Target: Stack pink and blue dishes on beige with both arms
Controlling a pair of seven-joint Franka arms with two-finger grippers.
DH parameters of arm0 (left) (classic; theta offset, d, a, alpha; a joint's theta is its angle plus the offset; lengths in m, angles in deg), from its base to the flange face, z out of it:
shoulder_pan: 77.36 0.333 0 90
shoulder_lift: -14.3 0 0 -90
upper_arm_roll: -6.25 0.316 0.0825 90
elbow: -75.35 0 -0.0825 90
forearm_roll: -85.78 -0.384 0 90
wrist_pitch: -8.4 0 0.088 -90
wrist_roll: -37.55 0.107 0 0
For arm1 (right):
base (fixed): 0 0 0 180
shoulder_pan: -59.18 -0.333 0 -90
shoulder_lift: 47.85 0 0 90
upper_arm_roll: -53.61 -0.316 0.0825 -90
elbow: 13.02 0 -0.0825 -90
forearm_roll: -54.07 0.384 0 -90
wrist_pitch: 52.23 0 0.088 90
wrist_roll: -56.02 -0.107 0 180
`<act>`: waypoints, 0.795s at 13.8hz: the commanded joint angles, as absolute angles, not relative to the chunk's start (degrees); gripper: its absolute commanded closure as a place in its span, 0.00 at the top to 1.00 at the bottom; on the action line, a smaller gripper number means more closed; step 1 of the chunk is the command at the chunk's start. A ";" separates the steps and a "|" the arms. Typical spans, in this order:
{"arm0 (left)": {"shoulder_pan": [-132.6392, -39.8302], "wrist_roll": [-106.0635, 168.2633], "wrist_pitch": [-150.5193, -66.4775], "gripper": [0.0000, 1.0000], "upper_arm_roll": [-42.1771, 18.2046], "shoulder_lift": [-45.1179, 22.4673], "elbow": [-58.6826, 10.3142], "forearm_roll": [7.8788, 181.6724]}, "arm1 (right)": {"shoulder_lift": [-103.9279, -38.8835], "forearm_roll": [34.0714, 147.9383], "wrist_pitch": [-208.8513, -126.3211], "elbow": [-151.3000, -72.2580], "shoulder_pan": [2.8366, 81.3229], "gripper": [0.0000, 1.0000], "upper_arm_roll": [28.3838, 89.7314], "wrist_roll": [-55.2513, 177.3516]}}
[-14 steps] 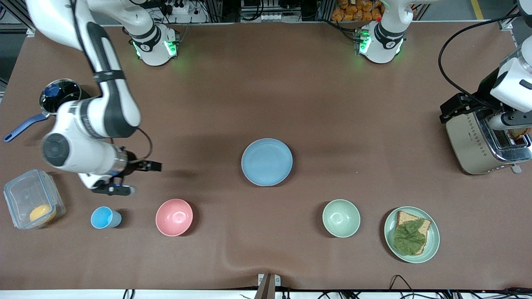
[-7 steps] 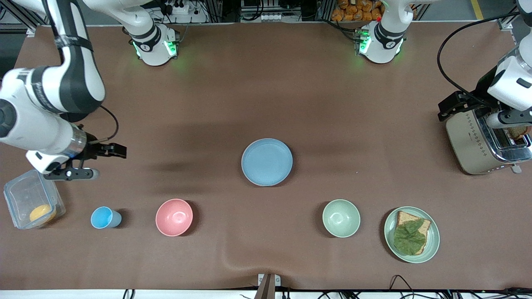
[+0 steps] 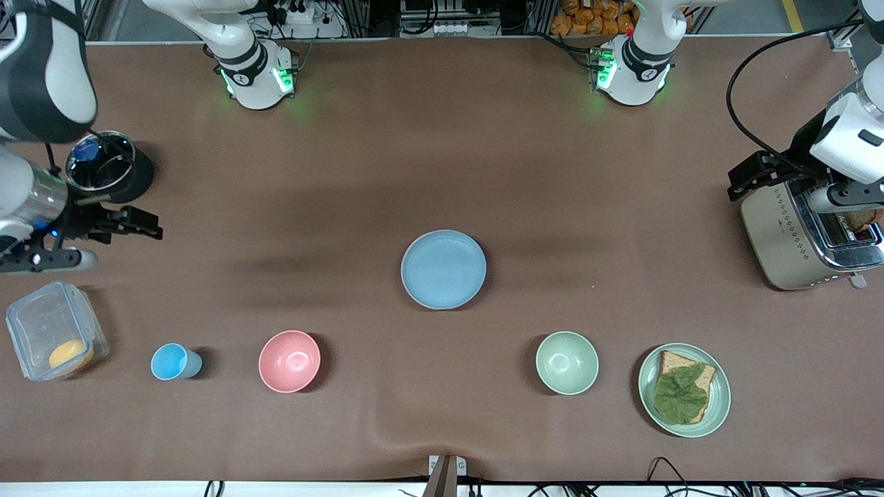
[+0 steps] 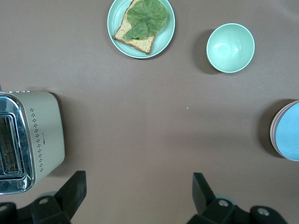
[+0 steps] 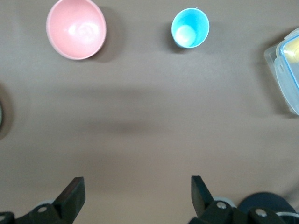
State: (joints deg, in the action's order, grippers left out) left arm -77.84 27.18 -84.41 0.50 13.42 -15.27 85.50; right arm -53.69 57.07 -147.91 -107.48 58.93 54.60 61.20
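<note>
The blue plate (image 3: 443,269) sits near the middle of the brown table (image 3: 442,159), and from the left wrist view a thin pink rim (image 4: 274,133) shows under its edge, so it lies on the pink plate; whether a beige plate is beneath those I cannot tell.

The right gripper (image 3: 90,241) hangs in the air at the right arm's end of the table, over bare cloth between a dark pot with a blue-knobbed lid (image 3: 102,164) and a clear lidded box (image 3: 52,331) with something yellow inside. Its fingers are spread wide and hold nothing.

The left gripper (image 4: 140,196) is up at the left arm's end, over the table just beside a metal toaster (image 3: 804,238), its fingers (image 4: 74,186) also spread wide and empty.

Nearer the front camera runs a row: a small light-blue cup (image 3: 173,362), a pink bowl (image 3: 289,361), a pale green bowl (image 3: 567,362), and a pale green plate (image 3: 718,407) carrying a slice of bread with a lettuce leaf (image 3: 680,395).

Both arm bases (image 3: 255,69) glow green along the edge farthest from the front camera, with cables and racks past it.
</note>
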 commanded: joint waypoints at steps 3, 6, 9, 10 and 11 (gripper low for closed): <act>-77.19 28.32 -83.44 1.00 0.19 13.95 -14.91 85.96 | -45.75 55.57 -141.27 -108.21 59.88 1.00 52.82 60.94; -77.01 28.24 -83.44 1.00 0.19 13.95 -14.82 86.05 | -45.66 55.57 -137.93 -106.89 60.06 1.00 52.82 57.44; -76.83 28.15 -83.36 1.00 0.54 14.03 -14.39 86.57 | -44.34 55.57 -136.17 -106.89 60.49 1.00 53.08 56.55; -76.92 28.06 -83.18 1.00 0.45 13.95 -13.51 86.57 | -44.34 55.57 -136.16 -106.97 60.84 1.00 53.08 56.55; -76.92 28.06 -82.48 1.00 0.54 13.86 -13.16 86.57 | -44.25 55.57 -135.64 -107.06 61.02 1.00 52.99 56.55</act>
